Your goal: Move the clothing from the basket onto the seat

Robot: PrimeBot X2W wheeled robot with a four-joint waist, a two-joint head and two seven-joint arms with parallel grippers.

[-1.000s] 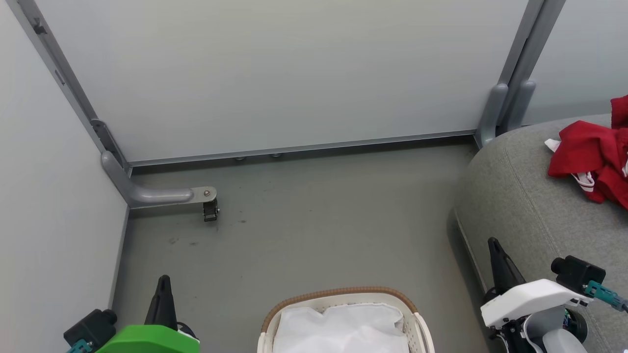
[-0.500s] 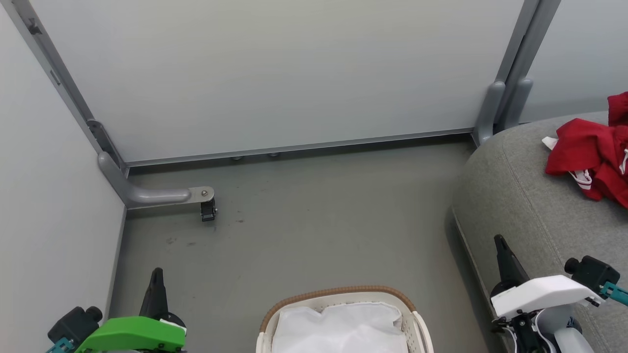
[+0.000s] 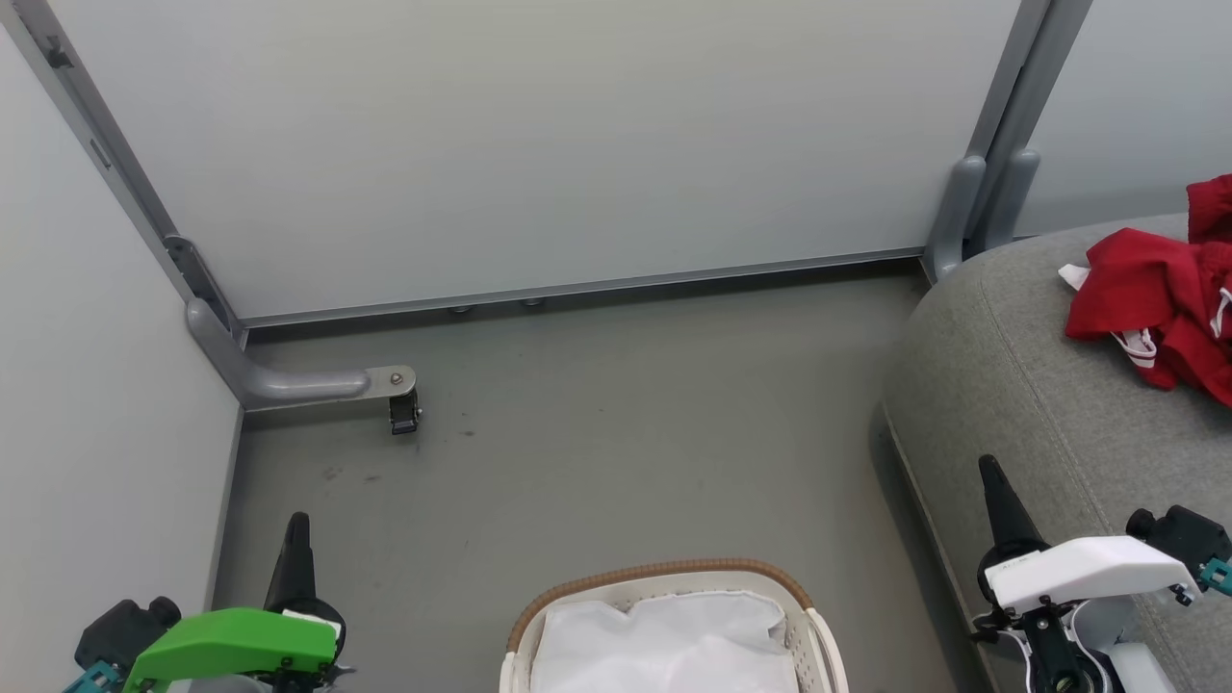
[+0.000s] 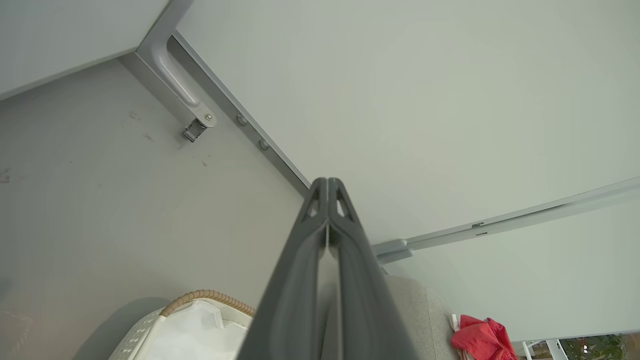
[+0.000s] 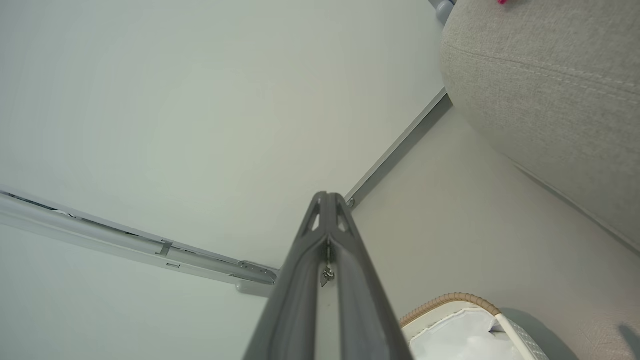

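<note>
Looking down from the robot's head, a grey floor meets pale wall panels. At six o'clock, against the bottom edge, stands the basket, white perforated plastic with a tan woven rim. The part of its inside that is in frame holds a rumpled white cloth liner (the near half is cut off). At three o'clock rises the seat, a large grey cushion with a rounded corner and a stitched seam. On top of it, toward two o'clock at the right edge, lies the clothing, a crumpled bright red heap with white trim, partly cut off by the frame and well apart from the basket.

The left gripper at seven o'clock and the right gripper at five o'clock both point up the view. Each has its two dark fingers pressed together tip to tip and grips nothing; both wrist views show the same closed jaws.

The garments look light, soft and limp, so they would sag and trail when lifted and could catch on the woven rim. The best hold is probably a raised fold near the middle of the heap, not a thin edge or tag. With the red heap on the cushion, the job seems nearly or fully done.
</note>
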